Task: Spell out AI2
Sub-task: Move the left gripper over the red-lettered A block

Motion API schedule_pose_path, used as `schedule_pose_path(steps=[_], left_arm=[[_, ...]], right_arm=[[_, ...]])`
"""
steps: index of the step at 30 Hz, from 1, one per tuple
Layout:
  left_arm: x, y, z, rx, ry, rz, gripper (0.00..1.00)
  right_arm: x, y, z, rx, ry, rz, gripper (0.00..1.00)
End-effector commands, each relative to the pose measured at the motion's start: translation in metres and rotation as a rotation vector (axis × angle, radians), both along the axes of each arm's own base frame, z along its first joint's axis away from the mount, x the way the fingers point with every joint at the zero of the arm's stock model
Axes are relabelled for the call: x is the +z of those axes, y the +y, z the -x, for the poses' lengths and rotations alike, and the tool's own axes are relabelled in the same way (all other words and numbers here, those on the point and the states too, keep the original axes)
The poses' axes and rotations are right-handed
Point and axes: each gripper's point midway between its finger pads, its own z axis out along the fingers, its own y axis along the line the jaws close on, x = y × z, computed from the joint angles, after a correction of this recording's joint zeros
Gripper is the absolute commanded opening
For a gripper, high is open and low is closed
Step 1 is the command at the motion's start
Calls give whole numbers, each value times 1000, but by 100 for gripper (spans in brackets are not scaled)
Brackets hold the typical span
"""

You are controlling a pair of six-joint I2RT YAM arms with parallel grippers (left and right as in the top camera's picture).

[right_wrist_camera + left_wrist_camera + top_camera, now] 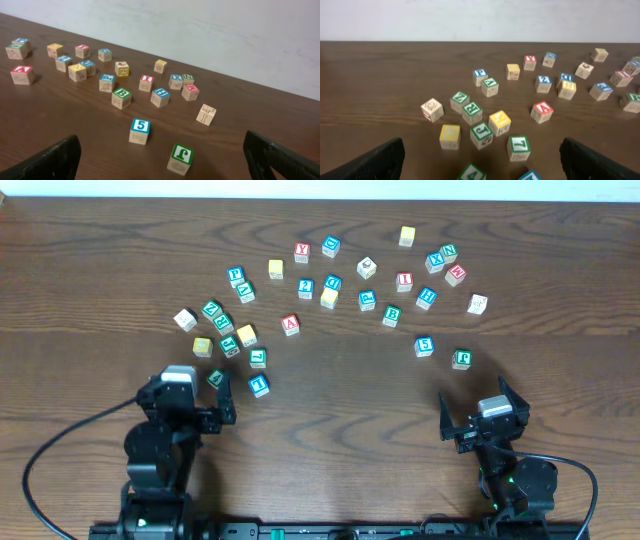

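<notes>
**A:** What's on the dark wooden worktop (340,440)?

**B:** Alphabet cubes, scattered in a loose arc across the far half, with a pale wall behind.

**A:** And the three for AI2?

**B:** All apart from each other. The red A cube (291,325) sits on the inner side of the arc, left of centre, with nothing touching it. The blue 2 cube (306,288) is just beyond it, near a yellow cube (329,298). The red I cube (404,281) is further right, among the right-hand group and well apart from the other two.

**A:** Any look-alikes?

**B:** A blue 1 cube (259,385) near the left arm and a blue 5 cube (424,346) ahead of the right arm.

**A:** The arms?

**B:** Both are at the near edge. The left gripper (188,388) is spread wide and holds nothing, and the right gripper (472,392) is the same, its fingers far apart over bare wood
</notes>
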Motion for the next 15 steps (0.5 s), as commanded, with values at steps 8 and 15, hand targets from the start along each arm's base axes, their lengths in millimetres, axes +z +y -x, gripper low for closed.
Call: schedule_pose_path(steps=[8,15], left_arm=[[29,-4,-10,-30,89,-4,98],[57,-5,-16,-30,201,-4,98]], right_arm=[[-1,4,1,25,2,10,99],[-1,4,1,25,2,10,99]])
